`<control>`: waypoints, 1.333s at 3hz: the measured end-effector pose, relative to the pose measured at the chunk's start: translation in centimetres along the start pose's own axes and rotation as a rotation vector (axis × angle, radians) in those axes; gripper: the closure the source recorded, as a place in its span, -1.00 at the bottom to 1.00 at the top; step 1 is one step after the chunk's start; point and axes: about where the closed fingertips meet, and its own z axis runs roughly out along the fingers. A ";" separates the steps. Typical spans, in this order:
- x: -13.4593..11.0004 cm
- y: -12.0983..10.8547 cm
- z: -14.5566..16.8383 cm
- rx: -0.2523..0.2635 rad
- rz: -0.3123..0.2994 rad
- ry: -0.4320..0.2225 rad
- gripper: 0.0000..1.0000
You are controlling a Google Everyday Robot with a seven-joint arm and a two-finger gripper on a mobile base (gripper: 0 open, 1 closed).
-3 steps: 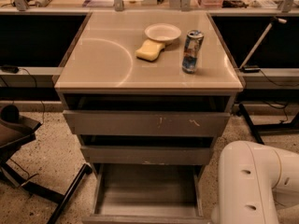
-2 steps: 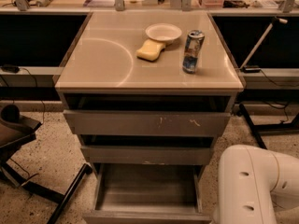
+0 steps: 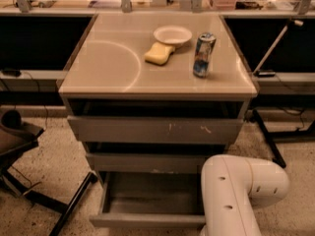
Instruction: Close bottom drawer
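The bottom drawer (image 3: 147, 200) stands pulled out at the foot of the grey cabinet, a shallow tray with a flat floor and a plain front (image 3: 147, 221). Above it are the mid-width drawer front (image 3: 147, 162) and the widest, scratched drawer front (image 3: 157, 130), both a little open. A white arm segment (image 3: 236, 193) fills the lower right and covers the bottom drawer's right side. The gripper is out of view, beyond the frame's lower edge.
On the cabinet top (image 3: 108, 68) sit a white bowl (image 3: 173, 35), a yellow sponge (image 3: 159, 54) and a drink can (image 3: 203, 55). A chair base with black legs (image 3: 29, 191) stands at the left. A black stand leg (image 3: 266, 136) is at the right.
The white arm segment has shifted a little left over the bottom drawer's right side. The bottom drawer has moved in a little.
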 end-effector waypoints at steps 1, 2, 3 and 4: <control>-4.9 -0.7 1.4 -0.033 -0.099 -0.001 -1.00; -12.3 -1.1 0.2 0.022 -0.271 -0.068 -1.00; -19.0 0.2 -5.5 0.186 -0.429 -0.170 -1.00; -20.7 0.6 -8.4 0.259 -0.463 -0.179 -1.00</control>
